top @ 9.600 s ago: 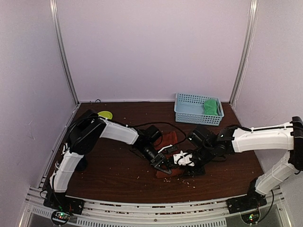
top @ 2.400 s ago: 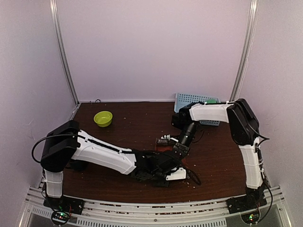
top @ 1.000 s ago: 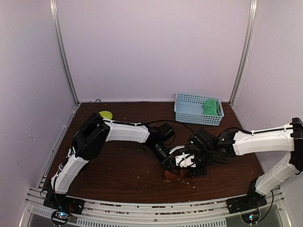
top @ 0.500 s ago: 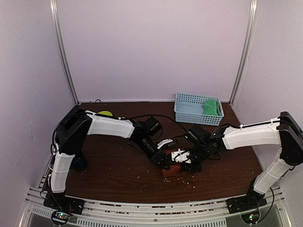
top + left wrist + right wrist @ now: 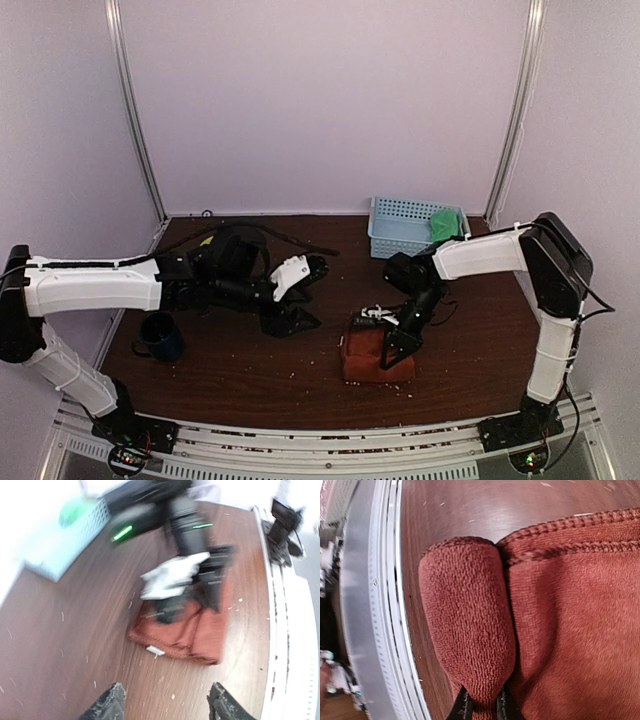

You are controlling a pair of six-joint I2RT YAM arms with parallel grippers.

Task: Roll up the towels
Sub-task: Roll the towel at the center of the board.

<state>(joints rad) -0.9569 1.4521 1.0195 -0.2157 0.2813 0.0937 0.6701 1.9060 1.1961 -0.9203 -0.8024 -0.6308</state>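
Note:
The rust towel (image 5: 372,360) lies folded near the table's front edge, with one end rolled into a thick fold (image 5: 470,635). My right gripper (image 5: 394,346) sits on its right side, and in the right wrist view the right gripper (image 5: 483,709) is shut on that rolled fold. My left gripper (image 5: 289,319) stands to the towel's left, apart from it. In the left wrist view the left gripper (image 5: 165,710) is open and empty above bare wood, short of the rust towel (image 5: 197,632). The green towel (image 5: 447,224) lies in the light-blue basket (image 5: 400,232).
A dark blue cup (image 5: 160,336) stands at the front left beside the left arm. A yellow-green bowl (image 5: 206,240) shows partly behind that arm at the back left. The metal rail (image 5: 375,605) of the table's front edge runs close to the rolled fold.
My left gripper has opened and drawn back to the left, away from the rust towel. My right gripper has closed on the towel's rolled fold and its arm has swung round.

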